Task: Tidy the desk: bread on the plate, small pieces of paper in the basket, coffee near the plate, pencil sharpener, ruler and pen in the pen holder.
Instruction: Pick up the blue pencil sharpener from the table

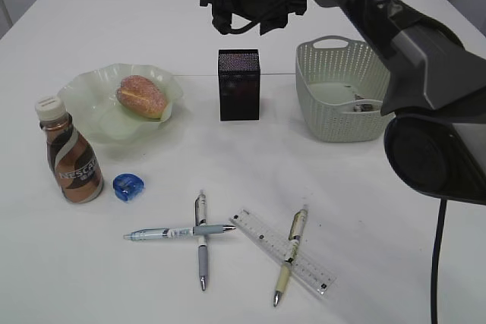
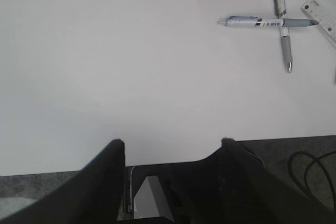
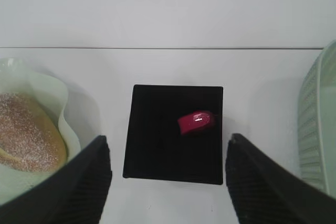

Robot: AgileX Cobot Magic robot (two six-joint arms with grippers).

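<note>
2 sets of jaws gape empty: right gripper point(image 3: 167, 182) hangs directly above the pen holder point(image 1: 239, 85); left gripper point(image 2: 172, 153) idles nearer the crossed pens point(image 2: 281, 23).

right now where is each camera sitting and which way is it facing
Exterior: from the front, slanting down across the white desk at the black mesh pen holder; the right arm shows.
Left wrist: above the desk's near edge, looking down at crossed grey pens; open left gripper fingers show.
Right wrist: straight down into the pen holder, a red object inside; open right gripper fingers show.
Shared: exterior and right wrist both show the golden bread roll on the ruffled green plate.
</note>
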